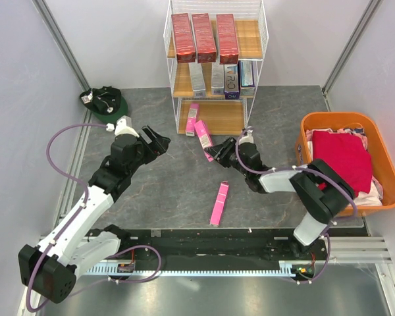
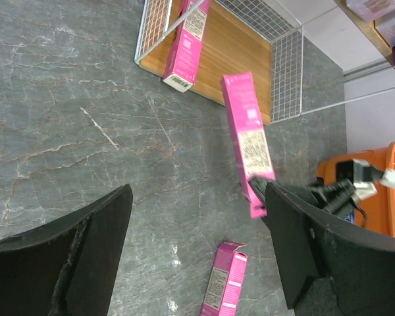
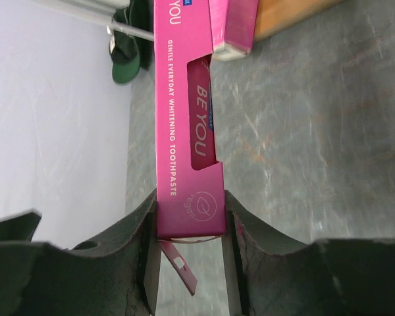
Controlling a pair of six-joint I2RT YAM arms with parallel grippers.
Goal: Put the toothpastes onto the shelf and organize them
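**Held pink toothpaste box** [image 3: 184, 131]: one end is clamped between the two fingers of the right gripper [image 3: 187, 217], which close flat on its sides. An opened end flap hangs out below the grip. The box stretches away from the gripper toward the foot of the shelf [image 1: 249, 39], just in front of the bottom board. Its lettering reads "BE YOU" and "gentle everyday whitening toothpaste".

**Shelved pink box** [image 1: 192, 118]: lying flat at the left of the bottom board, its front end at the board's front edge and close to the far end of the held box.

**Loose pink box** [image 1: 219, 203]: lies flat on the table [image 1: 164, 184], well in front of the shelf, with one end flap open.

**Dark red boxes** [image 1: 204, 37]: three on the top board, side by side.

**Silver, blue and purple boxes** [image 1: 217, 78]: four in a row on the middle board.

**Left gripper** [image 1: 159, 139]: fingers spread wide with nothing between them, above the table, left of the shelf's base.

**Orange tub** [image 1: 309, 125]: at the right edge of the table, holding a red cloth [image 1: 342, 158] on top of other fabric.

**Green cap** [image 1: 107, 103]: at the far left of the table.
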